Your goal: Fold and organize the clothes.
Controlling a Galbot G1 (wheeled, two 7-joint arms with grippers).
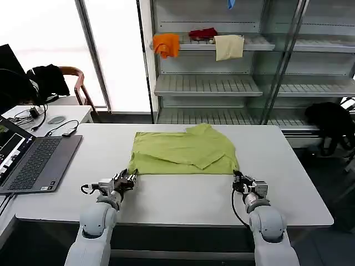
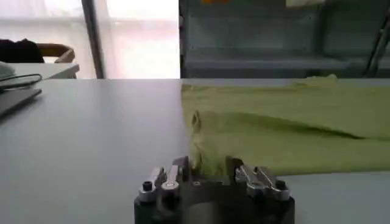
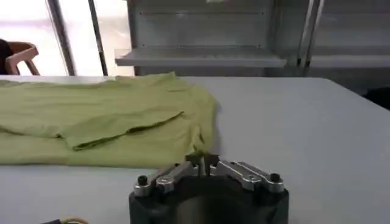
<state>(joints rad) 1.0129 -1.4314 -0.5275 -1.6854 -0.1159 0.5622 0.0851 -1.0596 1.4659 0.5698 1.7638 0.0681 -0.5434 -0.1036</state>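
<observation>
The green T-shirt lies flat near the middle of the white counter, partly folded, sleeves turned in over the body. Both tools sit at its near hem, one at each corner. The left tool meets the near left corner; its fingers stand narrow with cloth between them in the wrist view, so you appear to hold the hem there. The right tool meets the near right corner, fingers drawn close on the fabric edge. To do this fold well, lift both corners together, keep the hem taut and level between them, and carry it straight toward the far edge. Both arms reach forward low, wrists close over the counter, roughly parallel
</observation>
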